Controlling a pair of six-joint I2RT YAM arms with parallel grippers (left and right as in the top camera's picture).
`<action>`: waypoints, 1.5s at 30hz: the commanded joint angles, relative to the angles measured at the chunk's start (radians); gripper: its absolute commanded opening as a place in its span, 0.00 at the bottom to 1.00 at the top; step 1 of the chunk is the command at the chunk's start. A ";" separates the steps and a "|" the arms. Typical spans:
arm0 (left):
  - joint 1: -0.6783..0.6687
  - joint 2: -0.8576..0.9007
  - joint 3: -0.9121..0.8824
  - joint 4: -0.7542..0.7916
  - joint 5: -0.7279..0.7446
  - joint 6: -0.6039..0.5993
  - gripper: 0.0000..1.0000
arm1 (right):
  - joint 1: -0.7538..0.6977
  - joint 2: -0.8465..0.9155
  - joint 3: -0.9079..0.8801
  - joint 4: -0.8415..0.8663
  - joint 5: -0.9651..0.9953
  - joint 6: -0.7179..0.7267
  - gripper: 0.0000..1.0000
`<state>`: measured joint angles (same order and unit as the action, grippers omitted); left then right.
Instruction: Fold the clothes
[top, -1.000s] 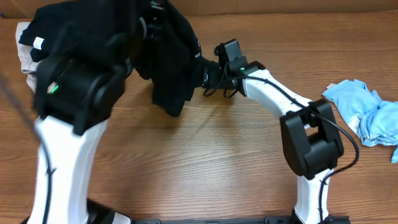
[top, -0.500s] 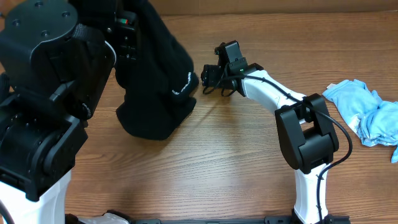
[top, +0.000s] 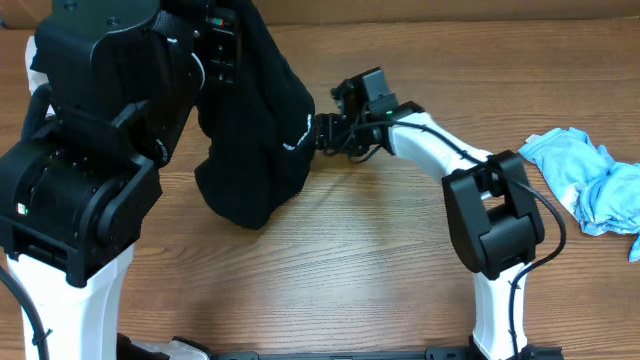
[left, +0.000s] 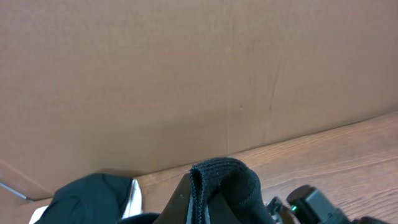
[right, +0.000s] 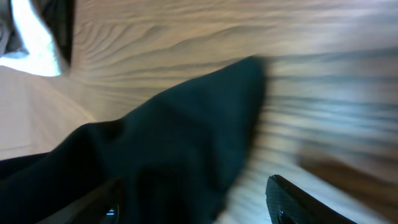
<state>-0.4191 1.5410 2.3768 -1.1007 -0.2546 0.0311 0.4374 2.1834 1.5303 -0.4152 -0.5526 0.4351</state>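
Note:
A large black shirt (top: 250, 140) hangs from my left gripper (left: 208, 202), which is shut on a ribbed edge of the cloth (left: 224, 180). The shirt's lower part bunches on the wooden table (top: 330, 260). A small white print (top: 298, 132) shows on its right side. My right gripper (top: 326, 130) is at that right edge, jaws open. In the right wrist view a black corner (right: 186, 143) of the shirt lies between the open fingers (right: 295, 199), nearer the left one. A light blue garment (top: 588, 180) lies crumpled at the far right.
My bulky left arm (top: 95, 160) hides much of the table's left side. Another dark garment with a white patch (left: 93, 196) lies at the back left by the cardboard wall (left: 186, 74). A pale piece of cloth (top: 30, 48) peeks out at the far left.
The left arm has swung over and the hanging shirt has shifted left and been lifted a little. My right gripper has moved left up to the shirt's edge.

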 joint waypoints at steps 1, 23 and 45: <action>-0.006 -0.012 0.015 0.012 -0.010 -0.009 0.04 | 0.058 -0.004 -0.004 0.010 0.029 0.096 0.73; -0.006 -0.103 0.015 0.054 -0.118 -0.001 0.04 | -0.148 -0.428 0.010 -0.265 0.257 -0.003 0.04; -0.006 -0.208 0.014 -0.190 -0.122 -0.118 0.04 | -0.557 -1.373 0.023 -0.774 0.375 -0.047 0.04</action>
<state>-0.4191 1.3399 2.3772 -1.2549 -0.3489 -0.0162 -0.1116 0.8467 1.5402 -1.1652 -0.2588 0.3981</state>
